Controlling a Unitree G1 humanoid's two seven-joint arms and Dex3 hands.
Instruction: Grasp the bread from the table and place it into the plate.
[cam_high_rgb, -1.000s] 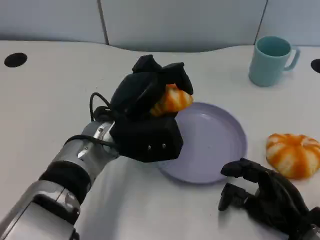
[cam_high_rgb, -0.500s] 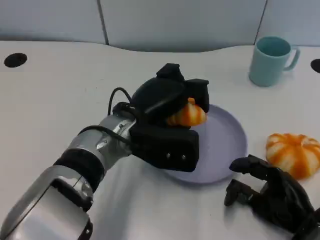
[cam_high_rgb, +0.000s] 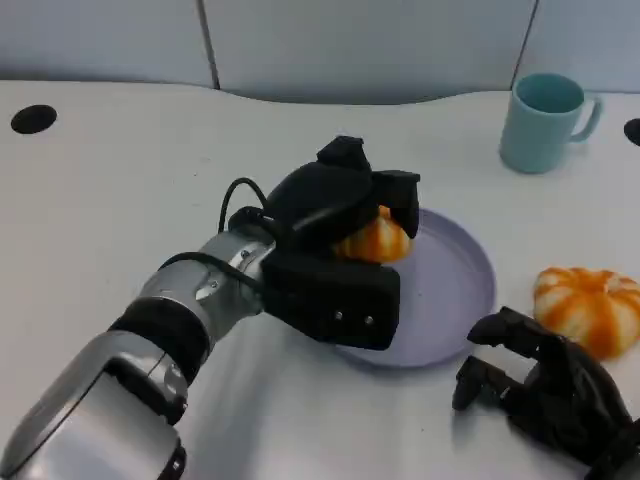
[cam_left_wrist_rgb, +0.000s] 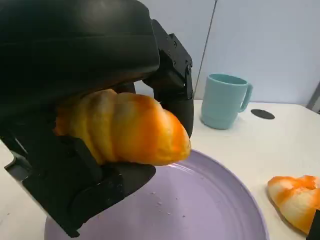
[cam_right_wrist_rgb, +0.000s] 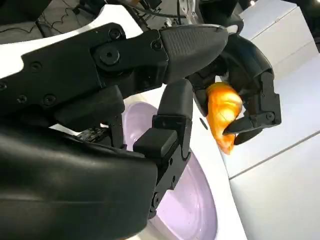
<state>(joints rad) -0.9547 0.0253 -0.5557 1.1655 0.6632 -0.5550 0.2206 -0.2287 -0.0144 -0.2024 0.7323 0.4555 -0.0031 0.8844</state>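
My left hand (cam_high_rgb: 335, 215) grips an orange-and-white bread roll (cam_high_rgb: 374, 240) and holds it over the left part of the lavender plate (cam_high_rgb: 450, 290), a little above its surface. The left wrist view shows the roll (cam_left_wrist_rgb: 122, 127) wrapped by black fingers (cam_left_wrist_rgb: 172, 75) with the plate (cam_left_wrist_rgb: 200, 205) just beneath. In the right wrist view the same roll (cam_right_wrist_rgb: 222, 112) hangs in the left hand above the plate (cam_right_wrist_rgb: 187, 200). My right hand (cam_high_rgb: 545, 395) hovers just above the table at the lower right, fingers curled and holding nothing.
A second orange-and-white bread (cam_high_rgb: 590, 308) lies on the table right of the plate, close to my right hand. A teal mug (cam_high_rgb: 542, 120) stands at the back right. A black hole (cam_high_rgb: 33, 120) marks the table's far left.
My left hand carried the roll rightward from the plate's left edge to over the plate, then settled slightly lower. My right hand barely shifted.
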